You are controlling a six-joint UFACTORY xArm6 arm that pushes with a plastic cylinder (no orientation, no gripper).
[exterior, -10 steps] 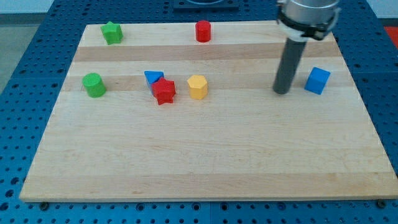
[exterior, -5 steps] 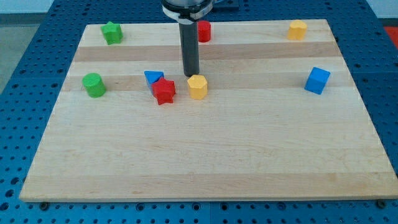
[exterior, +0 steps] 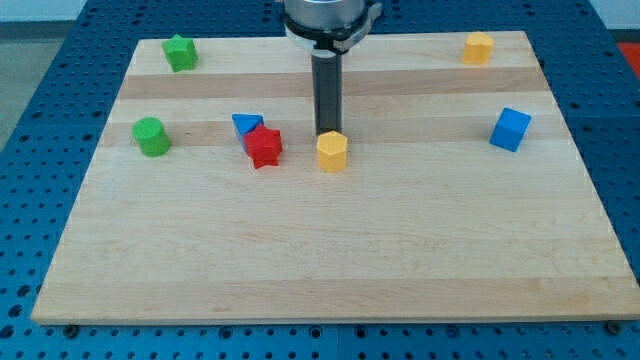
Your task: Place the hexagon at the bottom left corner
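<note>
The yellow hexagon [exterior: 332, 152] lies near the middle of the wooden board [exterior: 330, 260]. My tip [exterior: 328, 133] is at the hexagon's top edge, touching or nearly touching it. The rod rises straight up from there and hides the red cylinder at the view's top. The board's bottom left corner [exterior: 50, 310] is far from the hexagon, down and to the left.
A red star [exterior: 264, 147] and a blue triangle [exterior: 246, 125] sit together left of the hexagon. A green cylinder [exterior: 151, 136] is further left, a green star [exterior: 180, 52] at top left. A yellow block [exterior: 479, 46] is at top right, a blue cube [exterior: 511, 129] at right.
My rod swept from near the blue cube leftwards to the hexagon's top edge. It then shifted right and down, and the hexagon slid a little down and to the right.
</note>
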